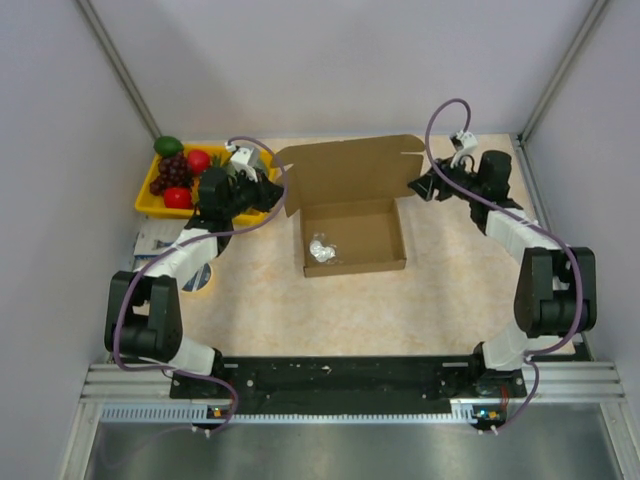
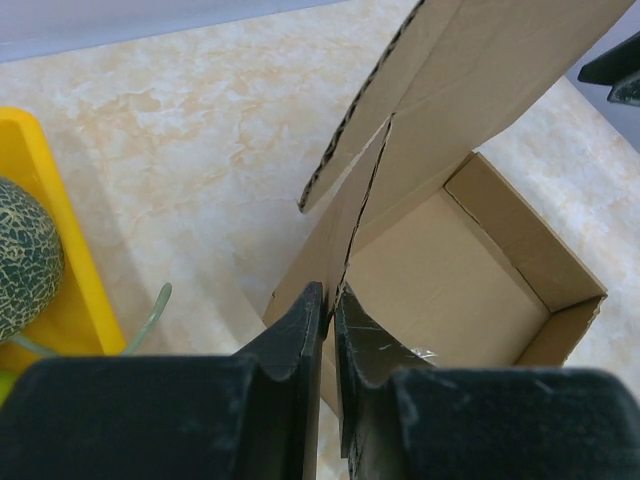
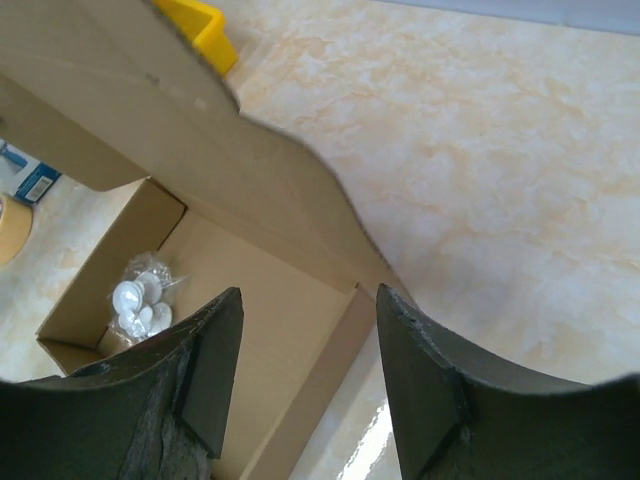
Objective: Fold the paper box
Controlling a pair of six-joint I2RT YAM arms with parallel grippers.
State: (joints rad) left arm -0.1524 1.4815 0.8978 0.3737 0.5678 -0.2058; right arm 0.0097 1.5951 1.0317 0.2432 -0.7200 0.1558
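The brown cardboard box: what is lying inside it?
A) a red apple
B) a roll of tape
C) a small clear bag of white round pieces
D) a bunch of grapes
C: a clear bag of white pieces lies on the floor of the open paper box.

Matt brown cardboard paper box (image 1: 350,205)

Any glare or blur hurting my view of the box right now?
Top view: even, soft light, box clear. Left wrist view: left end effector slightly soft up close, cardboard edge clear. Right wrist view: small glare patch on the table, nothing hidden.
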